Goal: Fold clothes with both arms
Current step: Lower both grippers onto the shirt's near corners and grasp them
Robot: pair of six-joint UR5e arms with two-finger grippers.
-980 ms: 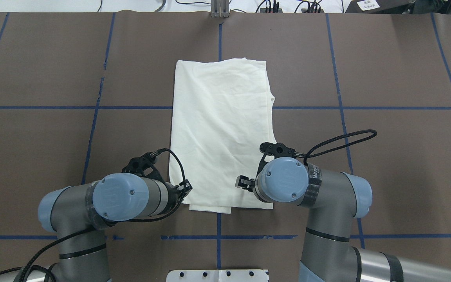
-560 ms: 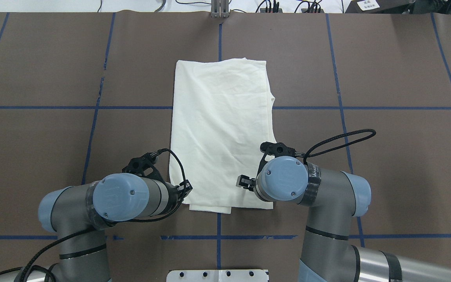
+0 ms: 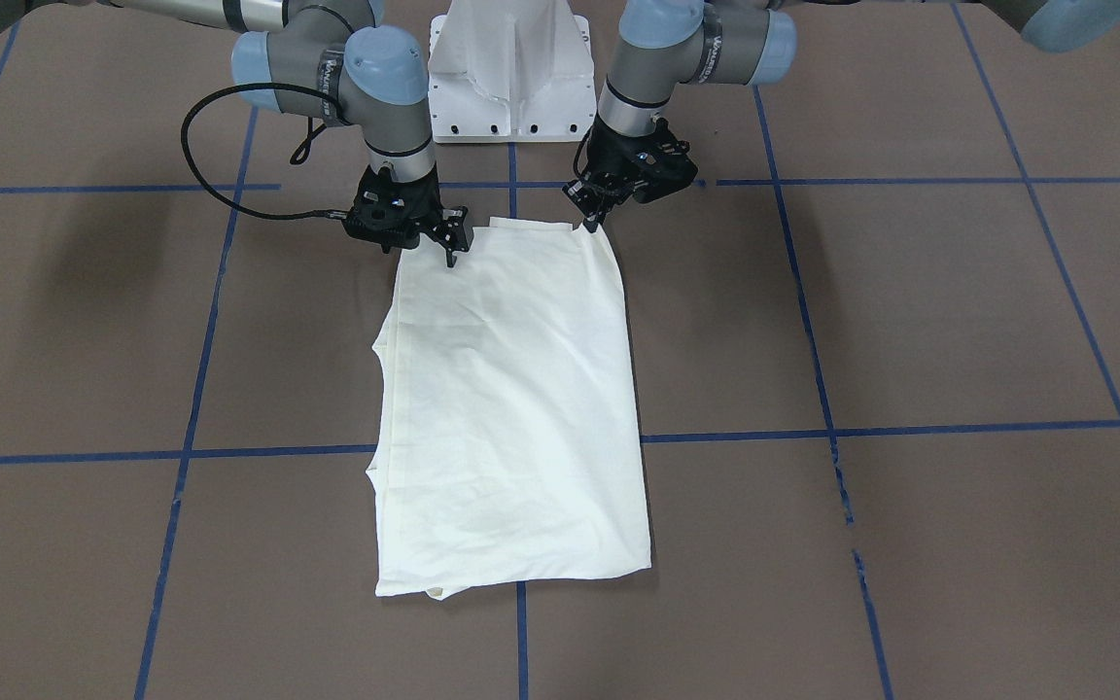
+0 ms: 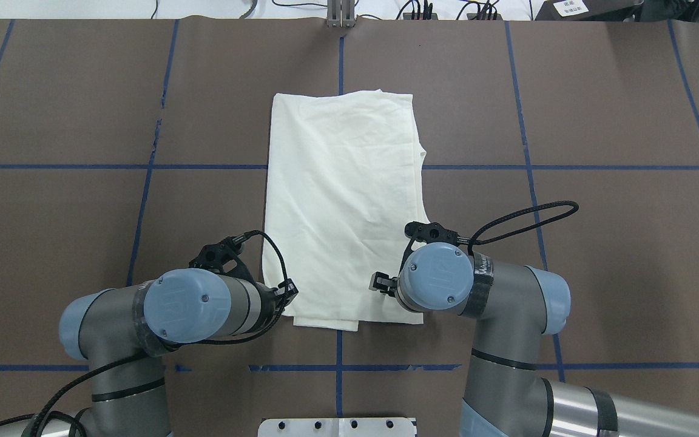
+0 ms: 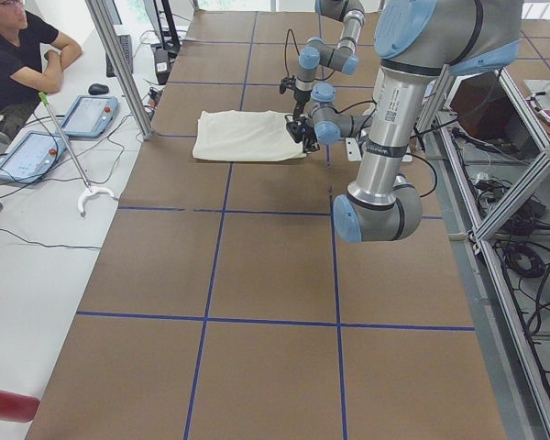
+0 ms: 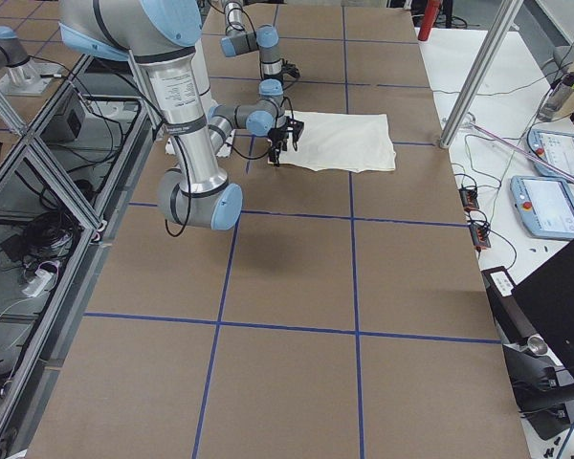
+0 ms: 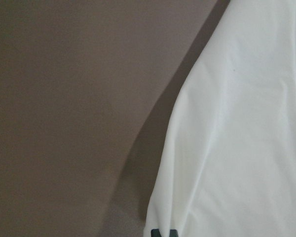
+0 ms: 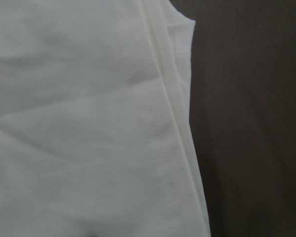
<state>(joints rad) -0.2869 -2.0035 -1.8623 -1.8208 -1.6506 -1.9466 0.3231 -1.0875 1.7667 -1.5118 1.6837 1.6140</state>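
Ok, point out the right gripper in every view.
Front-facing: right gripper upper left, at the shirt corner.
Overhead: gripper lower centre-right.
Exterior left: gripper top centre, far shirt corner.
Exterior right: gripper upper centre, near shirt corner.
Left wrist: absent.
Right wrist: absent.
Landmark: the shirt's robot-side edge.

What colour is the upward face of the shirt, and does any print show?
The shirt is plain cream, no print showing. It shows best in the exterior front-facing view.
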